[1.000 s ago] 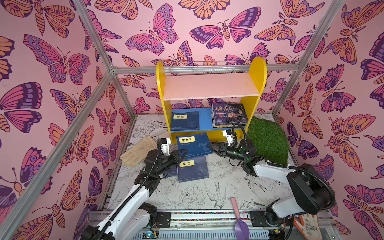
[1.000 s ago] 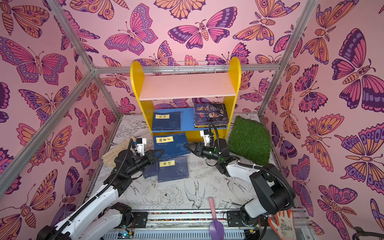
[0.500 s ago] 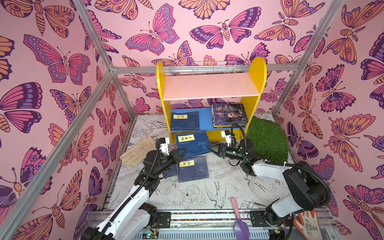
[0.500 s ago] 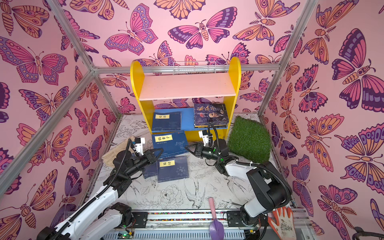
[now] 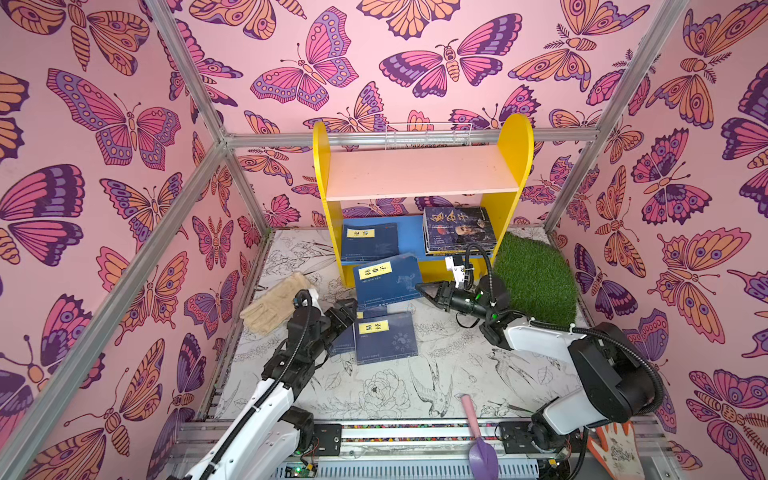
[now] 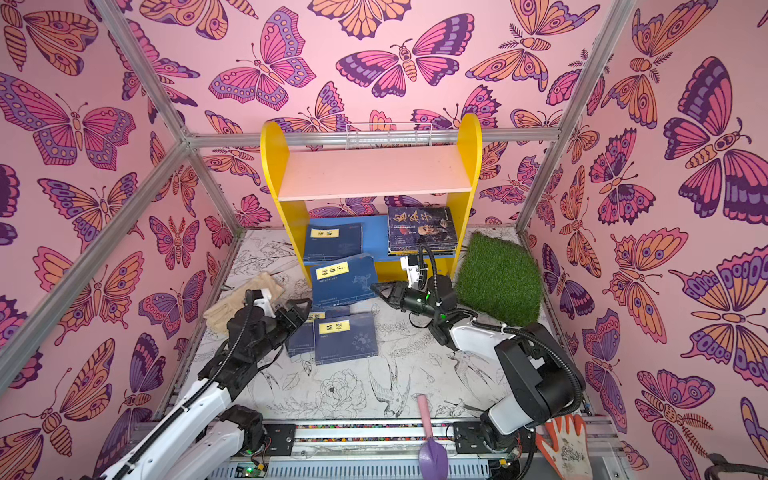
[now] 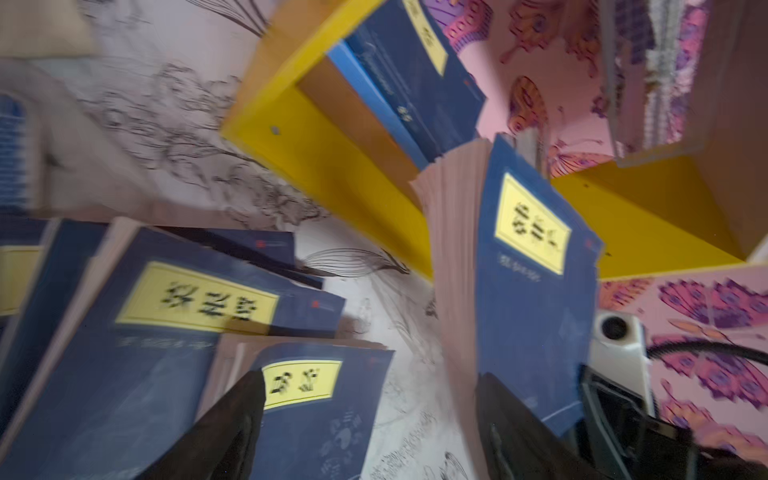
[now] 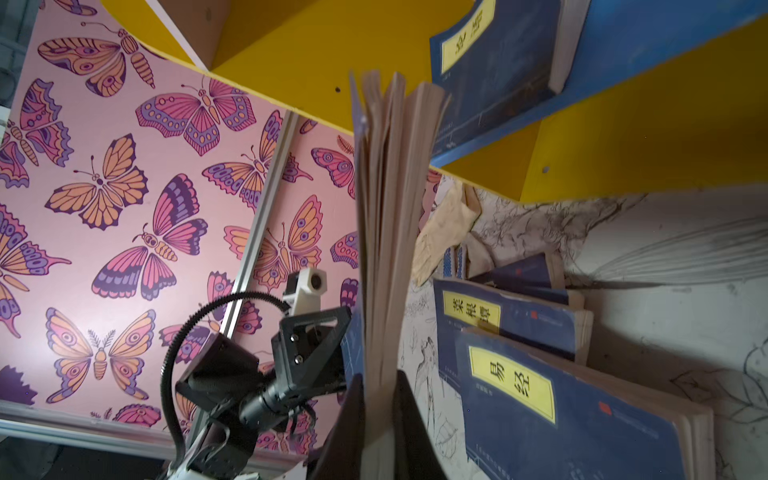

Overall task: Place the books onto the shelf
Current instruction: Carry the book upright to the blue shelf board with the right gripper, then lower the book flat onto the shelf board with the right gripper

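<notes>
Navy book held at the mouth of the shelf

The right jaws are clamped on the 3 o'clock edge of the tilted navy book (image 5: 386,280), just in front of the shelf (image 5: 515,166) at the surface's 12 o'clock. The left jaws gape wide and empty at its 8 o'clock. Shelving seems underway. Next, its far edge must clear the blue board (image 5: 410,228). The pile (image 5: 386,338) at 6 o'clock waits.

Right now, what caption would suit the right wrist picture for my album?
Right gripper pinching one navy book by its edge, pages fanned, near the yellow shelf.
</notes>
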`<state>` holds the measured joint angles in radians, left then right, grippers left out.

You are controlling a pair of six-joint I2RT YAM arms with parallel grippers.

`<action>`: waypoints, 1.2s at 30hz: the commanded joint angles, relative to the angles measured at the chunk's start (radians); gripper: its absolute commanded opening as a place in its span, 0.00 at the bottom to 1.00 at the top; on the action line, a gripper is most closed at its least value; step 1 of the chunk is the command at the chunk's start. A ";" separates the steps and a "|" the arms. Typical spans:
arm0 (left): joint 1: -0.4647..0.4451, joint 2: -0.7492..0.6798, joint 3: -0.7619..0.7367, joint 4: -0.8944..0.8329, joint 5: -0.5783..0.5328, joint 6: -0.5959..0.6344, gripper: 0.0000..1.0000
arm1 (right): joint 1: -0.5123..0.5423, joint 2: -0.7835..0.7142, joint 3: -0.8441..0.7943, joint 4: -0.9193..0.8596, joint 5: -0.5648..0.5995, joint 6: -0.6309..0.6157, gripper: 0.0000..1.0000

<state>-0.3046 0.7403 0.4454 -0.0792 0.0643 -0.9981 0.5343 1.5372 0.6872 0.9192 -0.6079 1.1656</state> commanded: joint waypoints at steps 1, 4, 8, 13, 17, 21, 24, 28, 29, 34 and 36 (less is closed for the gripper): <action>0.007 -0.043 -0.025 -0.242 -0.156 -0.028 0.81 | 0.006 -0.014 0.107 0.026 0.124 -0.033 0.00; 0.006 -0.068 -0.048 -0.281 -0.150 -0.034 0.81 | 0.010 0.012 0.211 -0.121 0.208 -0.105 0.00; 0.006 -0.087 -0.076 -0.282 -0.135 -0.060 0.81 | 0.014 0.124 0.410 -0.341 0.279 -0.179 0.00; 0.008 -0.082 -0.070 -0.281 -0.127 -0.041 0.81 | 0.022 0.288 0.627 -0.441 0.294 -0.183 0.00; 0.009 -0.079 -0.061 -0.284 -0.121 -0.022 0.81 | 0.030 0.407 0.785 -0.525 0.273 -0.197 0.00; 0.008 -0.082 -0.063 -0.287 -0.118 -0.015 0.81 | 0.044 0.474 0.882 -0.628 0.248 -0.224 0.00; 0.008 -0.081 -0.065 -0.288 -0.117 -0.012 0.81 | 0.053 0.504 0.904 -0.648 0.245 -0.227 0.00; 0.009 -0.079 -0.065 -0.290 -0.115 -0.009 0.81 | 0.061 0.523 0.902 -0.647 0.266 -0.223 0.00; 0.009 -0.080 -0.065 -0.288 -0.115 -0.005 0.81 | 0.062 0.528 0.902 -0.645 0.270 -0.219 0.00; 0.008 -0.069 -0.060 -0.288 -0.116 0.000 0.81 | 0.066 0.542 0.902 -0.638 0.293 -0.210 0.00; 0.008 -0.065 -0.056 -0.290 -0.115 0.001 0.81 | 0.068 0.545 0.905 -0.654 0.305 -0.215 0.00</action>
<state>-0.3012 0.6708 0.3809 -0.3447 -0.0486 -1.0157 0.5797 2.0472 1.5578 0.2859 -0.3214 0.9611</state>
